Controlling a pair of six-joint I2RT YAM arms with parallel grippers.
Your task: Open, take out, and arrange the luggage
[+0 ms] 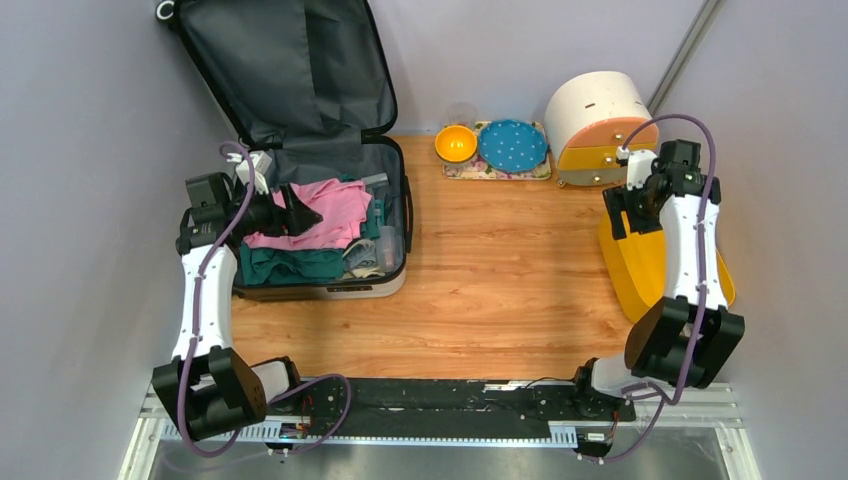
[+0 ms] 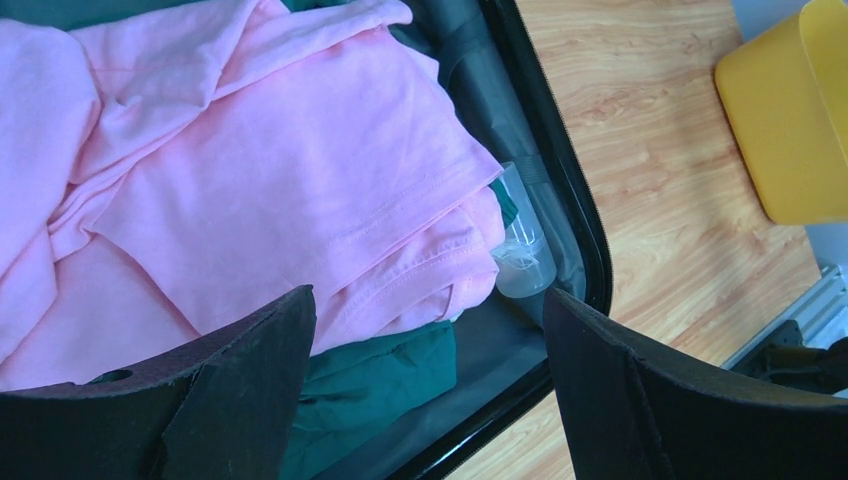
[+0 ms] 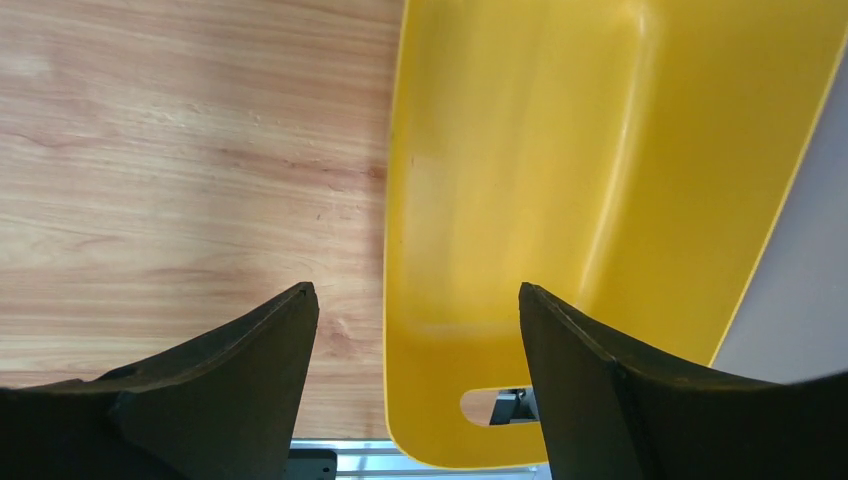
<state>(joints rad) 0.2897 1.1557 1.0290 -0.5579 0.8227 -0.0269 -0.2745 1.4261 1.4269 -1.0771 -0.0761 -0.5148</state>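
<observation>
Top camera looks down on whole surface [image 1: 500,290]. Left wrist: close over suitcase [image 2: 545,160]. Right wrist: close over bin [image 3: 600,150], right of suitcase.

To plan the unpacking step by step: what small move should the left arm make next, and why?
Probably lower the open left gripper onto the pink shirt and close: it hovers just above it, the top item in the open luggage, holding nothing.

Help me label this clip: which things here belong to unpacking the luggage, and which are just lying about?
Belongs to the job:
luggage
pink shirt
green garment
clear plastic cup

Lying about:
orange bowl
blue dotted plate
round drawer box
yellow bin
</observation>
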